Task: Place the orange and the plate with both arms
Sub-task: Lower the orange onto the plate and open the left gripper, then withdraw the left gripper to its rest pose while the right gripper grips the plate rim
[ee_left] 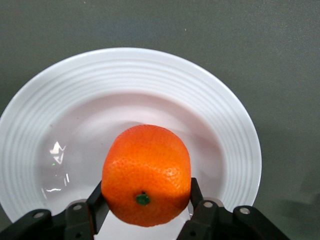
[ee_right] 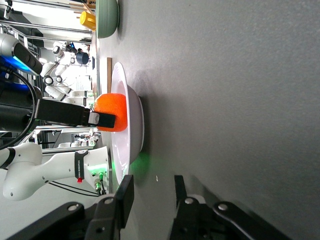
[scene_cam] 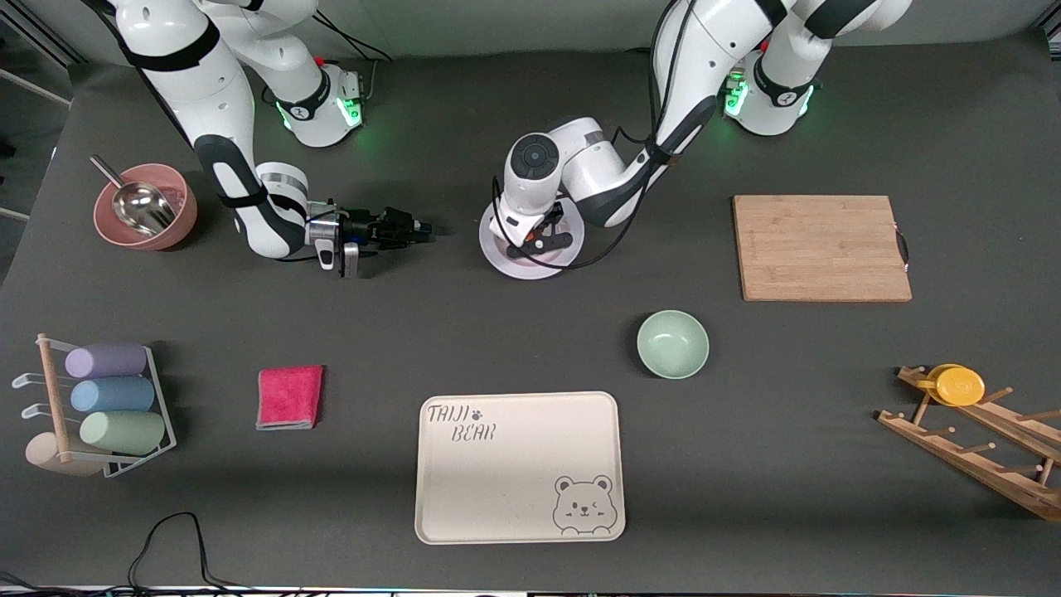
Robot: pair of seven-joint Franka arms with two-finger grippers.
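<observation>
At the right arm's end of the tabletop: the right pincer [scene_cam: 402, 228] hangs low over bare tabletop [scene_cam: 746, 497] at nine o'clock of the plate. It points toward the plate with its fingers parted and nothing between them.
Plate: the round glossy white plate with a wide ribbed rim [scene_cam: 507, 264] lies flat at twelve o'clock of the rectangular beige bear-printed tray [scene_cam: 518, 464].
Orange: the small round bright-orange fruit with dimpled skin [ee_left: 146, 175] is over the plate's shallow centre, inside the rim line. I cannot tell whether it touches the plate.
Left pincer: the left pincer [ee_left: 145, 200] reaches down from above the plate and is clamped on the orange's sides, green stem end facing the wrist.
Step in hand: probably setting the orange into the plate.
Doing it well: lower until the fruit rests on the flat centre, then part the fingers only a little and lift straight up.
Risk: released off-centre or from height, the round fruit could roll toward the rim.
Right arm's part: its level approach at the rim likely suits a later edge grasp, so it should wait clear of the plate.
</observation>
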